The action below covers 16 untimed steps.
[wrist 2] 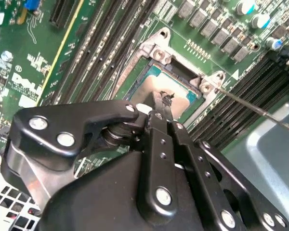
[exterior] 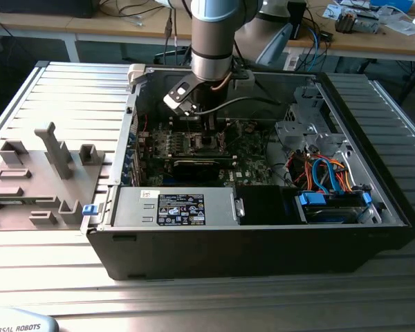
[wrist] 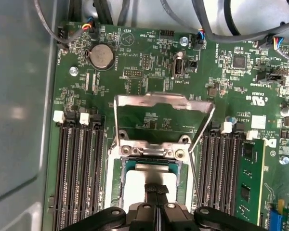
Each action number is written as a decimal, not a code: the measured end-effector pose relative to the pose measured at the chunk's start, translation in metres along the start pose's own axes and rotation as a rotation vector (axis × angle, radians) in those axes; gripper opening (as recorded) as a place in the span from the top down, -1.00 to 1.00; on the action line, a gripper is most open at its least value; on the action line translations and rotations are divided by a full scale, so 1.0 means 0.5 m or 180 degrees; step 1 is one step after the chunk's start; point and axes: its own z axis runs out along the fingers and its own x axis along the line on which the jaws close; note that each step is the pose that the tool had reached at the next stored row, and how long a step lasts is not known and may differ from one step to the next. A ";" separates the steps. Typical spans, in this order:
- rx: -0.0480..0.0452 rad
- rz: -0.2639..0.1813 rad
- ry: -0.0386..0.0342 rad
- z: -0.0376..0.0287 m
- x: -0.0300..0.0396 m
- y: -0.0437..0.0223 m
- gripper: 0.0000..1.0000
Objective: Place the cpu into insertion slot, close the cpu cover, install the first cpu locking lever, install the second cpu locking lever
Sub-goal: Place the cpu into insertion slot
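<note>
hovering over cpu in insertion slot, gripper pinched together, empty; cpu cover raised, memory slots flanking.

Printed sticker on power supply, white lettering on motherboard

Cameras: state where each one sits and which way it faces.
Exterior view: off the arm, outside the open case, looking down into it; arm and gripper show.
First wrist view: on the arm, facing the board; gripper tips over the cpu, cover raised.
Second wrist view: on the arm, looking along the gripper at the slot.
Shared: both wrist views show the shut gripper at the slot.
</note>
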 end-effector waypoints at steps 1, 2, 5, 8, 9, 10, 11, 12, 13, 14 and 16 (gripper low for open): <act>0.0019 -0.0001 0.0001 0.000 -0.001 0.009 0.79; 0.0040 -0.0003 0.0003 0.002 -0.001 0.015 0.79; 0.0062 -0.0003 0.0002 0.007 -0.002 0.015 0.79; 0.0057 -0.0003 0.0009 0.001 -0.002 0.022 0.79; 0.0060 -0.0003 0.0006 -0.003 -0.003 0.022 0.79; 0.0060 -0.0003 0.0005 -0.008 -0.003 0.022 0.79; 0.0061 -0.0003 0.0004 -0.017 -0.003 0.022 0.79; 0.0061 -0.0003 0.0004 -0.022 -0.004 0.022 0.79; 0.0061 -0.0003 0.0004 -0.028 -0.004 0.022 0.79; 0.0061 -0.0003 0.0004 -0.037 -0.004 0.022 0.79; 0.0059 -0.0003 0.0004 -0.058 -0.005 0.023 0.79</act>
